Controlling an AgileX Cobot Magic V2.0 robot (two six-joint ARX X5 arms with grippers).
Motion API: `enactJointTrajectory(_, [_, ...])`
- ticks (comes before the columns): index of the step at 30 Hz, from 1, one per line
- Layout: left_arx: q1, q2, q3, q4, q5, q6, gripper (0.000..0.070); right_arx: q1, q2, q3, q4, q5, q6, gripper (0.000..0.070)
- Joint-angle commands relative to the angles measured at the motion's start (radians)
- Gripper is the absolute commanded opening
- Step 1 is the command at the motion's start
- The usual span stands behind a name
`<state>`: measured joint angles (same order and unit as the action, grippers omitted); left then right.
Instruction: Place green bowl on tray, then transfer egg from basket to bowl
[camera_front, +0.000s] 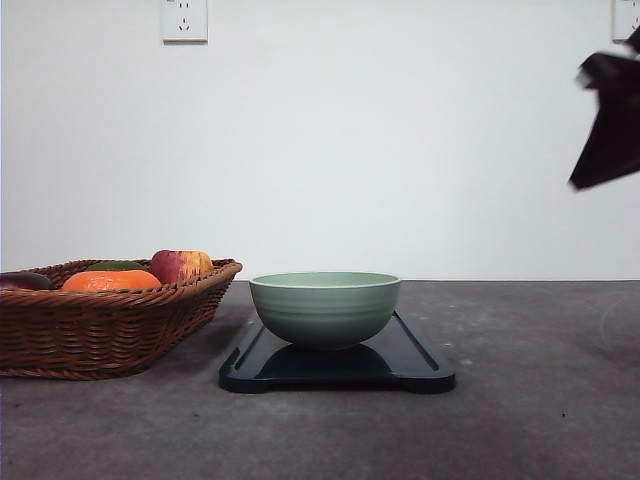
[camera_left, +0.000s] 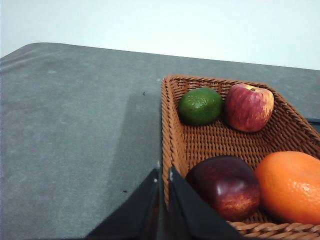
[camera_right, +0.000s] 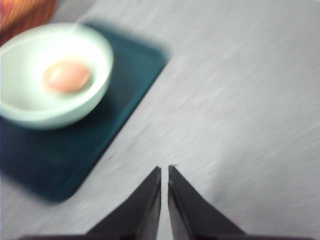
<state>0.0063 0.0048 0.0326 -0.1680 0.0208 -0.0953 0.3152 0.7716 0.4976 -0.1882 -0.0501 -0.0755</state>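
The green bowl (camera_front: 325, 308) stands on the dark tray (camera_front: 420, 365) at the table's centre. In the blurred right wrist view the egg (camera_right: 66, 76) lies inside the bowl (camera_right: 55, 112), which rests on the tray (camera_right: 130, 95). My right gripper (camera_right: 164, 170) is shut with nothing in it, above bare table beside the tray; in the front view it appears as a dark blurred shape (camera_front: 608, 130) high at the right. The brown wicker basket (camera_front: 100, 325) sits at the left. My left gripper (camera_left: 163, 174) is shut and empty, right at the basket's near rim (camera_left: 172, 145).
The basket holds a green lime (camera_left: 200, 105), a red-yellow apple (camera_left: 248, 107), a dark red fruit (camera_left: 223, 186) and an orange (camera_left: 290, 186). Grey table stretches left of the basket and right of the tray. A white wall with a socket (camera_front: 184, 19) stands behind.
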Motion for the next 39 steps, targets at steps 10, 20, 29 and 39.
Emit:
enactJointTrajectory(10, [0.002, -0.002, -0.020, 0.011, -0.006, 0.000, 0.0020, -0.200, -0.501, -0.371, 0.187, 0.006, 0.049, 0.0016])
enactJointTrajectory(20, [0.002, -0.002, -0.020, 0.010, -0.006, 0.000, 0.0020, -0.255, -0.758, -0.486, 0.119, 0.006, 0.072, 0.0016])
enactJointTrajectory(29, [0.002, -0.002, -0.020, 0.011, -0.006, 0.000, 0.0020, -0.267, -0.768, -0.486, 0.098, 0.006, 0.072, 0.0016])
enactJointTrajectory(39, [0.002, -0.002, -0.020, 0.011, -0.006, 0.000, 0.0020, -0.267, -0.768, -0.486, 0.099, 0.006, 0.072, 0.0015])
